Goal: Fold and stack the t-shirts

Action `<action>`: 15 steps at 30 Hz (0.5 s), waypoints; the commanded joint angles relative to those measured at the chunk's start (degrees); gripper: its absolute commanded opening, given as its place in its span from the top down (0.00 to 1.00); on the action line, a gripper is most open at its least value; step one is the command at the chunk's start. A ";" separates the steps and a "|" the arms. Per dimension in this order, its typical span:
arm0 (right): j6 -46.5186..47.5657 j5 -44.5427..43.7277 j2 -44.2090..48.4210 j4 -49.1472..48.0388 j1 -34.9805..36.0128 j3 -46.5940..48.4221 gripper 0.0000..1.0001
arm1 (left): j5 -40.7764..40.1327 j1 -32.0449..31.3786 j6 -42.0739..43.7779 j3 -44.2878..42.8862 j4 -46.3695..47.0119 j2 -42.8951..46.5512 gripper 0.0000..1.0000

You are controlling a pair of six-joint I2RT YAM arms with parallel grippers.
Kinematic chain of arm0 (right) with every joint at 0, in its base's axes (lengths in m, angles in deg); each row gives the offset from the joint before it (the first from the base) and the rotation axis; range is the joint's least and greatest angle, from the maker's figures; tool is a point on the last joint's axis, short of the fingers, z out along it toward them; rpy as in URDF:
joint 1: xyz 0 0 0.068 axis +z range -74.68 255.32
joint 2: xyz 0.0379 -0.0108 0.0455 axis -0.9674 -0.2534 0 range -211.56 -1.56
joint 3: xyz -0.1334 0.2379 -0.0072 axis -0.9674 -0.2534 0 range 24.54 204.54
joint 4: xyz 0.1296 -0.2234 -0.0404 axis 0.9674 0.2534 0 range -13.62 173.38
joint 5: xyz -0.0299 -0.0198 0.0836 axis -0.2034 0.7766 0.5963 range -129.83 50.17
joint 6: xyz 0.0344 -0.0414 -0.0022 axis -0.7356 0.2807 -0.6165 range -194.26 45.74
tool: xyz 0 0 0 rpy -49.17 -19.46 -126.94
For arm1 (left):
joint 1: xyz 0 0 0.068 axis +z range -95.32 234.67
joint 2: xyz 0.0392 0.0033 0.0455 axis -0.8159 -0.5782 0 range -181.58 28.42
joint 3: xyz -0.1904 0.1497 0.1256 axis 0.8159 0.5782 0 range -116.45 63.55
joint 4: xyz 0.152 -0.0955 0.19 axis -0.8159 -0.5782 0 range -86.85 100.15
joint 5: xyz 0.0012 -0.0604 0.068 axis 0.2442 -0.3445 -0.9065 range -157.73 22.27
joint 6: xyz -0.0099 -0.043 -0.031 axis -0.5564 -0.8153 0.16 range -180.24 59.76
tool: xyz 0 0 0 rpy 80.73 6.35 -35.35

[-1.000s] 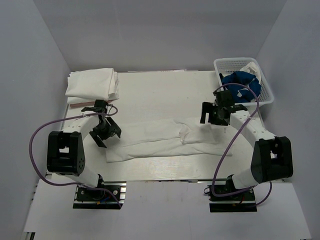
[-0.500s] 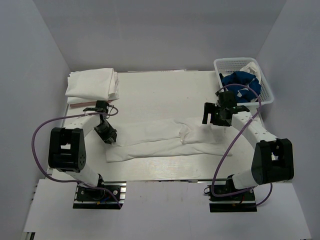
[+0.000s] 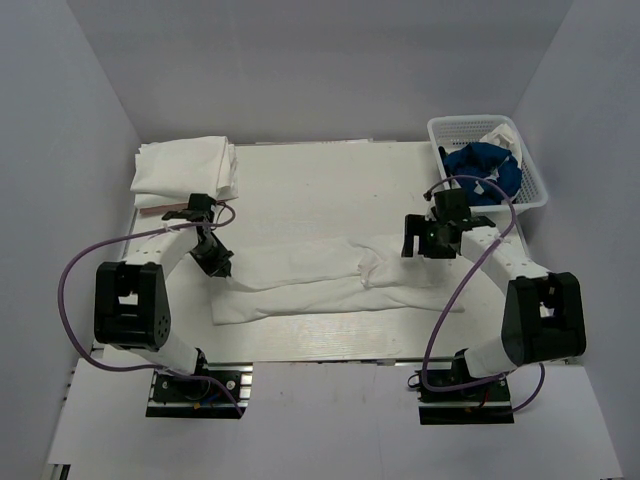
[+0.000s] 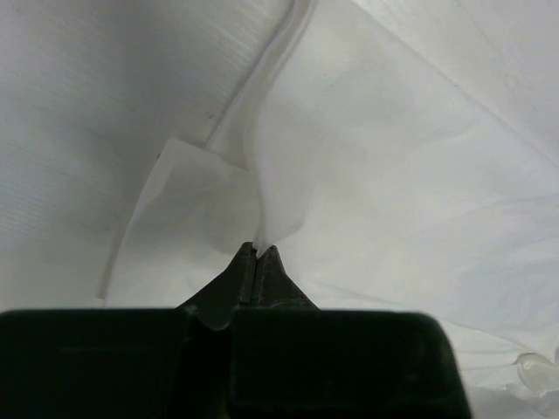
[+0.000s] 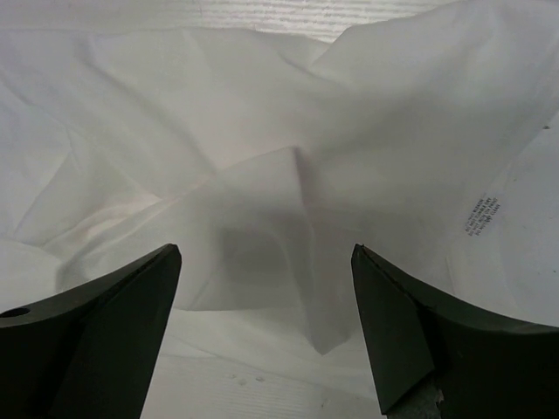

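A white t-shirt (image 3: 330, 275) lies folded lengthwise in a long strip across the middle of the table. My left gripper (image 3: 222, 269) is shut on its left edge; in the left wrist view the cloth (image 4: 367, 175) rises in a pinched peak from the closed fingertips (image 4: 258, 253). My right gripper (image 3: 418, 250) hovers open over the strip's right end, where a rumpled fold of the t-shirt (image 5: 288, 192) with a small label (image 5: 482, 215) lies between the spread fingers (image 5: 122, 297). A stack of folded white t-shirts (image 3: 185, 167) sits at the back left. A blue t-shirt (image 3: 480, 165) lies in the basket.
A white lattice basket (image 3: 533, 172) stands at the back right corner, holding the blue shirt and some white cloth. The white table (image 3: 320, 190) is bare behind the strip. Purple cables loop beside both arm bases.
My left gripper moved onto the strip's left edge and closed from wide open to shut on the cloth. My right gripper sank slightly toward the right end, still open.
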 commanded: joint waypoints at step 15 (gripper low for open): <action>2.19 2.65 -3.79 -9.06 -0.30 6.68 1.00 | 1.92 0.91 0.97 -11.83 0.15 -1.31 1.00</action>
